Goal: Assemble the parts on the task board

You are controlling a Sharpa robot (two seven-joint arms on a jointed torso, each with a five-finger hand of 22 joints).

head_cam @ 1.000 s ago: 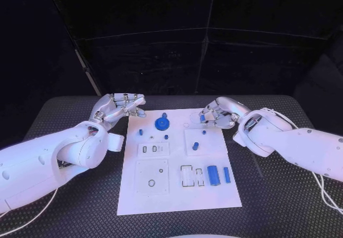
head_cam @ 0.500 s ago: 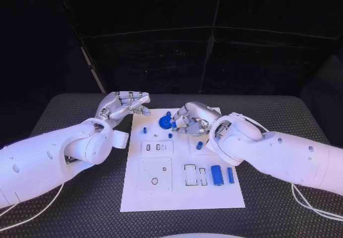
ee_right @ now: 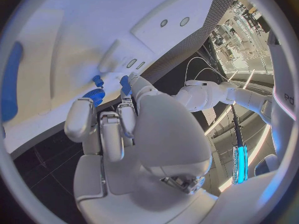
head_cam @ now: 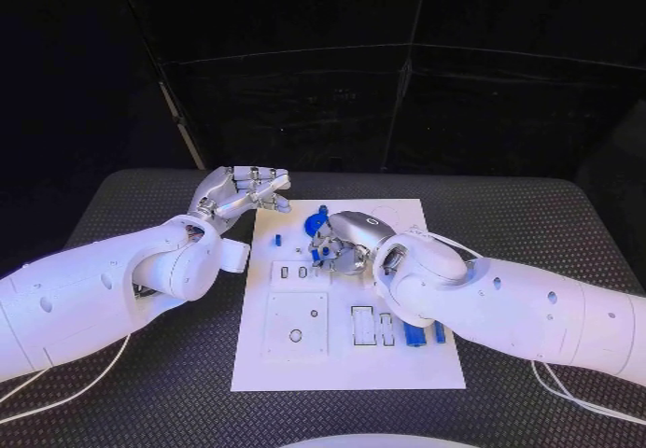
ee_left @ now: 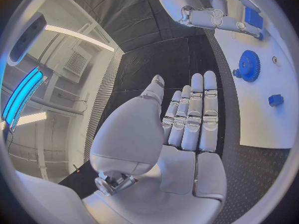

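Observation:
The white task board (head_cam: 347, 359) lies mid-table. A blue gear (head_cam: 313, 224) stands near its far edge, also in the left wrist view (ee_left: 249, 64) and the right wrist view (ee_right: 93, 95). My right hand (head_cam: 344, 245) hovers over the board right beside the gear with its fingers (ee_right: 109, 129) curled, their tips at the gear and at a small blue peg (ee_right: 125, 84). Whether it grips either is hidden. My left hand (head_cam: 246, 190) is off the board's far left corner, fingers (ee_left: 194, 114) straight and apart, holding nothing.
A small blue peg (head_cam: 277, 240) stands left of the gear. A blue cylinder (head_cam: 414, 336) and a blue bar (head_cam: 439, 331) lie by the board's right edge, beside empty slots (head_cam: 362, 327). Black matting (head_cam: 148, 373) surrounds the board.
My right hand has swung left across the board's far end, from its right corner to the blue gear. The left hand has stayed near the far left corner, fingers unchanged.

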